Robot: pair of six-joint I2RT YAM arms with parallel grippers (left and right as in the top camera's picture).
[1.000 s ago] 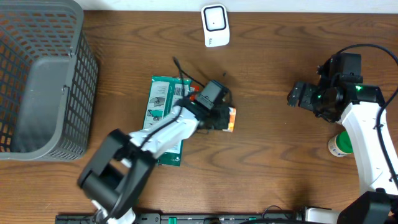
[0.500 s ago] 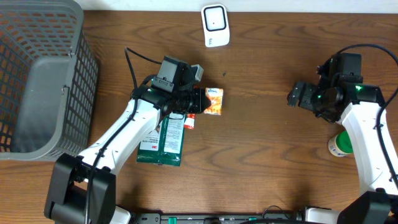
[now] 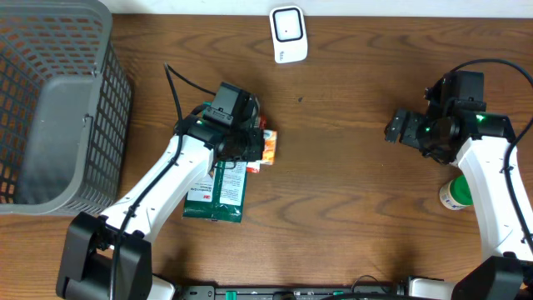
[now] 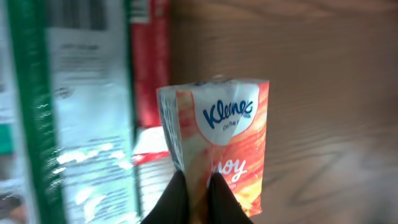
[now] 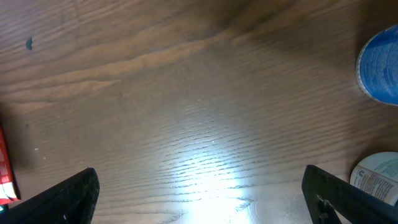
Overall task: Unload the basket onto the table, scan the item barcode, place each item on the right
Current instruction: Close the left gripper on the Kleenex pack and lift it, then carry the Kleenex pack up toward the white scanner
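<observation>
1. While the right gripper [image 3: 397, 127] hangs idle with its fingers spread wide over bare wood, the left gripper [image 4: 198, 194] is pressed together, pinching the lower edge of an orange-and-white Kleenex tissue pack [image 4: 219, 140].
2. The pack stands just ahead of the left fingertips, its printed logo face turned toward the wrist camera. No barcode shows on that face.
3. Under and just behind the left gripper lie a flat green-and-white foil packet [image 3: 218, 179] and a small red-and-white packet [image 3: 253, 163], both still on the table.
4. A second ago the left arm was folded lower and the pack sat farther out to its right. Half a second ago the pack showed its broad face to the overhead camera. Now it sits closer in and looks narrower from above, so the wrist seems to have rolled it.
5. The small white scanner [image 3: 288, 33] stands well ahead of the left gripper, well apart. The pack is lifted and being reoriented, but it is probably not yet presented, so the scan remains to do.
</observation>
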